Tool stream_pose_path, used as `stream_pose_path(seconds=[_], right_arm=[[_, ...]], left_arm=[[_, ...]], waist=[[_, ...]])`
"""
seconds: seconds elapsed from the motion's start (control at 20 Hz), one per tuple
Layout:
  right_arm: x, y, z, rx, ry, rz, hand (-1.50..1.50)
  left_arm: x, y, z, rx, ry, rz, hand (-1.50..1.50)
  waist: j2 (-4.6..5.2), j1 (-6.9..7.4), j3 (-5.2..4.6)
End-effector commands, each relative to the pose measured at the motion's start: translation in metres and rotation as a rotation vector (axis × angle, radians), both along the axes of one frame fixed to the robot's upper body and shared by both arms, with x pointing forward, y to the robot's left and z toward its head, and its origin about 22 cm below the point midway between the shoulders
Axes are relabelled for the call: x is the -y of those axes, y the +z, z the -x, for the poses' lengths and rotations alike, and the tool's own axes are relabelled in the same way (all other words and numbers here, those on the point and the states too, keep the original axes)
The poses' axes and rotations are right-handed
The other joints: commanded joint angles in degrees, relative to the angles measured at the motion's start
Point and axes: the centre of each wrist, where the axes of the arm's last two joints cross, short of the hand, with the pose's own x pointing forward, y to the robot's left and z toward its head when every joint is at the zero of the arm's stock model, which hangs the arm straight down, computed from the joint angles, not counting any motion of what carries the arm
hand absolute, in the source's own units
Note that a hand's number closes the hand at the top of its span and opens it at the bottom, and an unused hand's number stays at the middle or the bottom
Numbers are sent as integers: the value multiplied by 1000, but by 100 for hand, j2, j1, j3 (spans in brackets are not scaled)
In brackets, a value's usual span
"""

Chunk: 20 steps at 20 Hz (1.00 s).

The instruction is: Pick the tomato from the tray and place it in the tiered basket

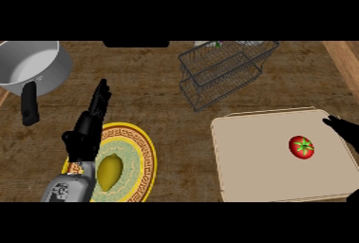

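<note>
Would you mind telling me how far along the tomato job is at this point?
Nothing looks done yet: the tomato lies on the tray, untouched. In hand: the right hand is at the tray's right edge, near the tomato but apart from it. Left to do: grasp the tomato, carry it to the tiered basket and set it inside.

At the lower left of the frame, the left forearm [68,189] is a glossy grey, boxy shell with dark markings on its casing. It ends in the left hand [85,135], which is black with slim, segmented fingers [101,97]. At the right edge, the right hand [342,129] shows as a black sliver.
</note>
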Motion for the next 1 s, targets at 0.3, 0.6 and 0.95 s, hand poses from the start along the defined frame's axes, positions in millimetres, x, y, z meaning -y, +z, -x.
stream_pose_path(seconds=[0.3, 0.6, 0.95], right_arm=[[9, -19, -7, -4, 34, -33, -150], [4, -23, -33, -69, 15, -29, -150], [-3, -31, -37, -60, 8, -50, -150]], left_arm=[[0, -1, 16, 9, 8, -2, 0], [16, 10, -3, 11, 9, 5, 0], [10, -5, 2, 9, -3, 6, 0]], waist=[[-3, 9, -1], [3, 26, 0], [0, 12, -1]])
